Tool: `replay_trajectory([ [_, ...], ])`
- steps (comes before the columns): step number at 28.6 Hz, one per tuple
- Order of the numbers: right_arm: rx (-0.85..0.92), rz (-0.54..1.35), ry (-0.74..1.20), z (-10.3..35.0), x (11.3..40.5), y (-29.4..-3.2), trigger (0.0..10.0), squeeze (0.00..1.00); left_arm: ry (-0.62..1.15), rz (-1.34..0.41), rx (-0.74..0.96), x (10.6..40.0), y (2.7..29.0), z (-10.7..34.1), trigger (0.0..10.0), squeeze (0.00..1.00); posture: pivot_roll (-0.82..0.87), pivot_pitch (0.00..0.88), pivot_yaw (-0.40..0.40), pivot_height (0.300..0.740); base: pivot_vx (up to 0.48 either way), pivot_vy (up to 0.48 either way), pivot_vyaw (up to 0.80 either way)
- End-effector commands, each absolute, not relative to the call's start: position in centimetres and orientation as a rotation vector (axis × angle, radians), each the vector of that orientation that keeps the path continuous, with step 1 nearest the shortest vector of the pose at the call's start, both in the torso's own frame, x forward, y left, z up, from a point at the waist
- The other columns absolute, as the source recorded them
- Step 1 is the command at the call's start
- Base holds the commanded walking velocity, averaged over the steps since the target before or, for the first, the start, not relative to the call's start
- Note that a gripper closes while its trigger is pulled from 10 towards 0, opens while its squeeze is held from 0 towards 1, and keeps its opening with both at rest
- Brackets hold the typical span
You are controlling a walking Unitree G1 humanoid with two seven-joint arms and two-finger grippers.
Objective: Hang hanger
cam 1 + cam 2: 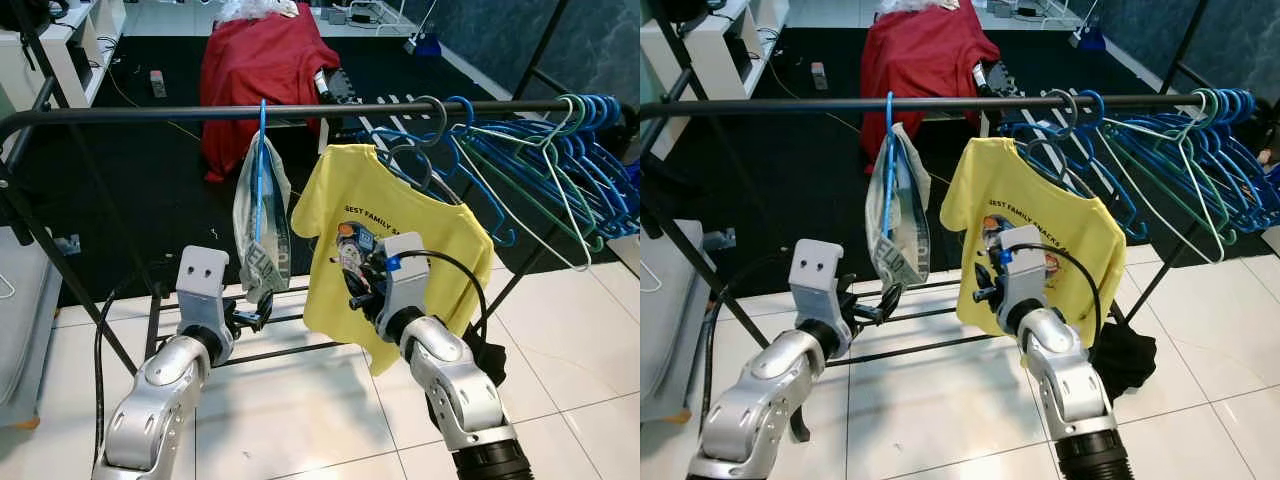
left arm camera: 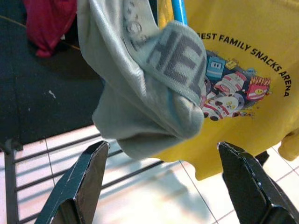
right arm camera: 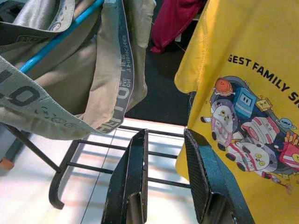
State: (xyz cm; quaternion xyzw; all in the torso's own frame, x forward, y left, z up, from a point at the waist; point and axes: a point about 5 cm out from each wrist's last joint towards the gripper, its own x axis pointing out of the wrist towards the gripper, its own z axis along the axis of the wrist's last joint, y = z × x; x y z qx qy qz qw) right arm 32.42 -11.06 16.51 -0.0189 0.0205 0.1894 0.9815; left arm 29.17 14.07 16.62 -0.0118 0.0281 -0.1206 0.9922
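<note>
A blue hanger point(image 1: 260, 170) carrying a grey garment point(image 1: 262, 225) hangs by its hook on the black rail point(image 1: 150, 112). Just right of it a yellow printed t-shirt point(image 1: 420, 240) hangs on a dark hanger point(image 1: 425, 150). My left gripper point(image 1: 255, 315) is open just under the grey garment's point(image 2: 145, 93) lower end, its fingers point(image 2: 81, 182) spread wide with nothing between them. My right gripper point(image 1: 358, 290) is in front of the yellow shirt's point(image 3: 252, 93) print, its fingers point(image 3: 135, 177) only a narrow gap apart and empty.
Several blue and green empty hangers point(image 1: 560, 150) crowd the rail's right end. The rack's slanted legs and low crossbars point(image 1: 290, 350) stand on white tiles. A red cloth point(image 1: 265, 70) lies draped behind, a black cloth point(image 1: 490, 360) on the floor, white shelves point(image 1: 80, 40) far left.
</note>
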Motion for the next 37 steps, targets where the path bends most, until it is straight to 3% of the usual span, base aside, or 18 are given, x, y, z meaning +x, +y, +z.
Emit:
replay_trajectory([
  [1,-0.037,0.378,0.039,16.4,32.4,-11.1,10.0,0.0,0.065,-0.253,-0.035,28.9,13.8,16.5,10.0,0.0,-0.05,0.225,-0.087,0.74,0.0,0.0,0.0],
  [19,-0.066,0.385,0.041,16.2,32.1,-11.2,10.0,0.0,0.06,-0.316,-0.012,28.2,12.7,16.5,10.0,0.0,-0.06,0.209,-0.088,0.74,0.0,0.0,0.0],
  [37,-0.077,0.384,0.05,16.0,32.1,-11.3,10.0,0.0,0.071,-0.264,-0.017,28.6,13.1,16.5,10.0,0.0,-0.06,0.218,-0.089,0.74,0.0,-0.315,0.0],
])
